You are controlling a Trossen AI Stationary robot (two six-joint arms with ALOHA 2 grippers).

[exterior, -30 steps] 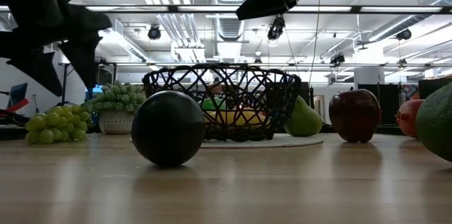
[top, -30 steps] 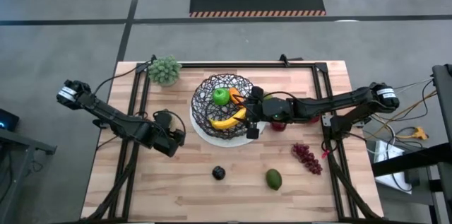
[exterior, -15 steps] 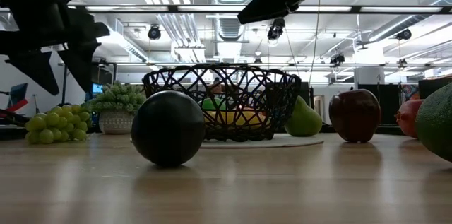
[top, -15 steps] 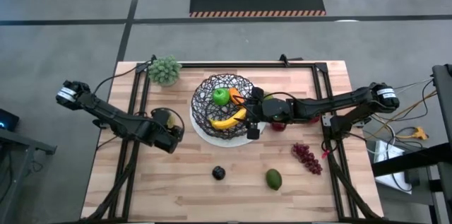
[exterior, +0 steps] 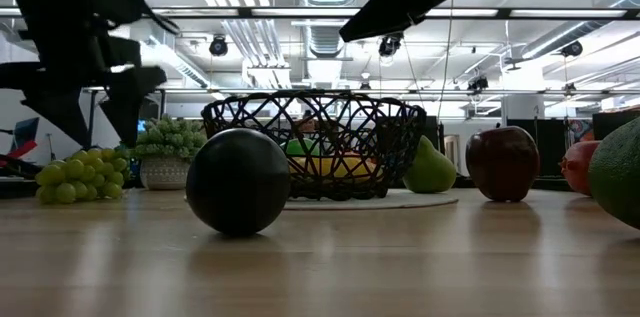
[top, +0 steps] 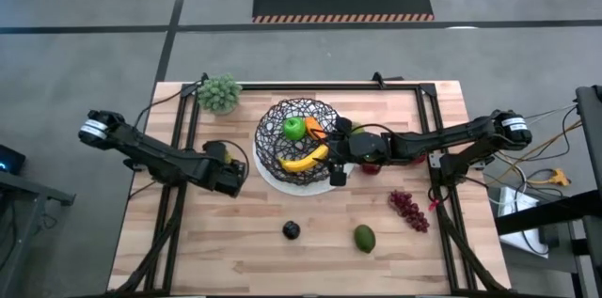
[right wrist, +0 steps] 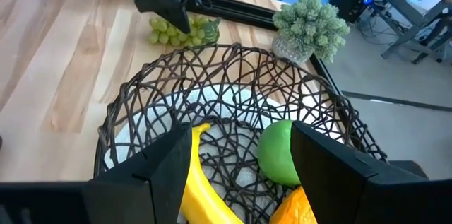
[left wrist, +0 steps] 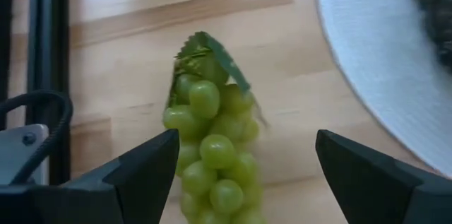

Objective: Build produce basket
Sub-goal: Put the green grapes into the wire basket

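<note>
Produce is partly gathered already: the basket (top: 299, 136) stands on a white plate (top: 273, 178) at the middle of the tabletop (top: 188, 251), and a banana (top: 306, 159), a green apple (top: 294, 129) and a carrot (top: 313, 130) are seen inside it. A red apple (exterior: 503, 162) is seen in the low view to the right of the basket. Dark red grapes (top: 409, 209), an avocado (top: 364, 238) and a dark plum (top: 292, 230) are left on the near part of the tabletop, well apart from the basket. A bushy leafy cluster (top: 219, 93) stands at the far left corner.

The coming move is judged to turn on a bunch of green grapes (left wrist: 212, 157) lying on the tabletop just left of the plate. In the left wrist view it is framed between the spread fingers (left wrist: 141, 174) of the left gripper (top: 229, 174), straight ahead and below them, touching neither. Its long axis is seen to run lengthwise between the fingers, leaf end farthest from the wrist, so a descent and a closing across the narrow width would be called for. The left arm is clearly the nearer one.

The right gripper (right wrist: 240, 171) is held over the right rim of the basket, its fingers parted and nothing pinched between them.

No brand, label or readable writing is made out anywhere.
</note>
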